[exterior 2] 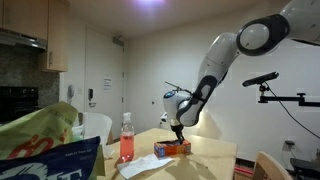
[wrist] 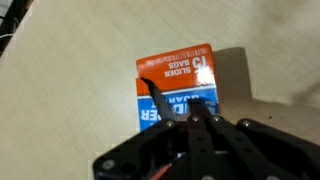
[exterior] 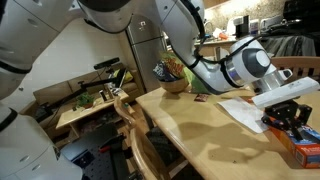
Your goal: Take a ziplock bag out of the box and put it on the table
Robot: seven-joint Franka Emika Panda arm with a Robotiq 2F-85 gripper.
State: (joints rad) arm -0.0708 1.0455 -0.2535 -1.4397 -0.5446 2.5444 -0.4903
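The box (wrist: 172, 75), orange-red with a blue panel and white lettering, lies flat on the table (wrist: 70, 100). It also shows in both exterior views (exterior: 306, 150) (exterior 2: 172, 148). My gripper (wrist: 200, 118) hangs just above the box's blue end, fingers pressed together, with nothing visible between them; it shows in both exterior views (exterior: 288, 112) (exterior 2: 178, 129). A thin whitish sheet that looks like a paper towel (exterior: 240, 110) lies flat on the table beside the box, seen in the exterior views.
A pink spray bottle (exterior 2: 126, 140) stands beyond the box. A bowl (exterior: 175, 82) with packets sits at the table's far end. A wooden chair (exterior: 140, 140) stands at the table's edge. A cluttered low bench (exterior: 85, 105) is behind it.
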